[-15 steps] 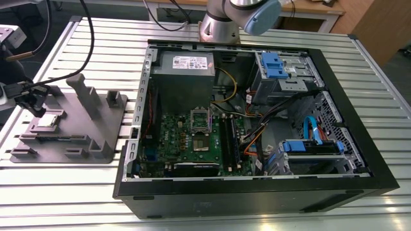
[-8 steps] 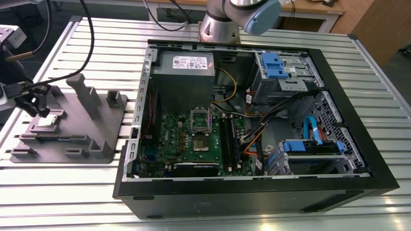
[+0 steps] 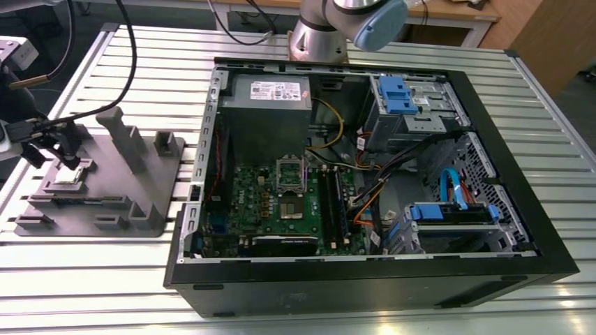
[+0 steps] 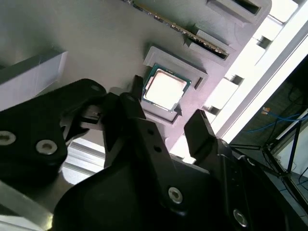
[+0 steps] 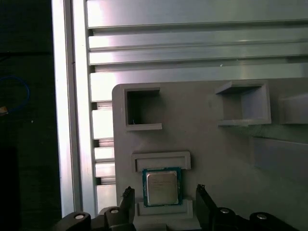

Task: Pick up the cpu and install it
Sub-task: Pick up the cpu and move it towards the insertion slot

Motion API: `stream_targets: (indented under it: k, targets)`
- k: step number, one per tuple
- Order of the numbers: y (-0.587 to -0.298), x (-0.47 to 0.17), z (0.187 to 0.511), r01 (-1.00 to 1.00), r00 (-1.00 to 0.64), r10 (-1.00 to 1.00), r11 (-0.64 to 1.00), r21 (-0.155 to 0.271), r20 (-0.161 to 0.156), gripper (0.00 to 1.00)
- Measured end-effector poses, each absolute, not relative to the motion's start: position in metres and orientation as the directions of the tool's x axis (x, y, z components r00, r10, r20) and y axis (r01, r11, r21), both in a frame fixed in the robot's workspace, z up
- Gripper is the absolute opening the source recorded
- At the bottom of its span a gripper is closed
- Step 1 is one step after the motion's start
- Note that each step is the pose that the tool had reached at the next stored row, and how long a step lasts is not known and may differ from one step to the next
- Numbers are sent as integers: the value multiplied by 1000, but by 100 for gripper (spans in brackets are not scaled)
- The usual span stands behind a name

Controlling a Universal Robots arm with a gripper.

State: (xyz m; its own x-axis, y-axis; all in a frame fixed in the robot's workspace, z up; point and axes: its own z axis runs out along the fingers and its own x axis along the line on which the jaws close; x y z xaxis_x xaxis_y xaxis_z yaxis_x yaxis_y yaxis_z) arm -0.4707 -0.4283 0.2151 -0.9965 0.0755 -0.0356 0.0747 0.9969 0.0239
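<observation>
**Silver chip sitting in its tray pocket, fingers spread wide around it**

So the cpu [image 5: 162,187] is lying flat in a shallow pocket of the grey plastic tray [image 3: 158,188], over at the exterior view's left. The gripper [image 5: 164,206] is hanging right above it. In both wrist views the two black fingers [image 4: 126,111] are standing wide apart, one on each side of the chip, and I'm not seeing them touching it. Nothing is being held.

Progress-wise, I'm reading this as the very start of the pick. The chip isn't lifted yet, so the grab, the carry and the install are all left to do.

The socket [image 3: 290,173] is sitting on the green motherboard [image 3: 270,202] inside the open computer case [image 3: 373,279], around the middle of the exterior frame and well apart from the tray. I can't tell from here whether its frame is open.

Stuff that's looking awkward to me:
- upright posts [image 3: 125,136] are sticking up from the tray just beside the chip's pocket
- the case walls are standing between tray and socket
- loose cables [image 3: 373,188] are trailing just to the socket's right in the exterior view
- the power supply [image 3: 265,105] is crowding the upper side of the board

Everything is resting on a slatted aluminium table [image 3: 93,279].
</observation>
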Motion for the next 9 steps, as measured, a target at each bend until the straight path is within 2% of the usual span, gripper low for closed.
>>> stream_targets:
  k: [1, 2, 9]
  targets:
    - [-428, -471, 215, 75, -997, 76, 997, 24, -36, 58]
    - [-428, -471, 215, 75, -997, 76, 997, 24, -36, 65]
    - [-428, -471, 205, 73, -997, 74, 997, 24, -36, 65]
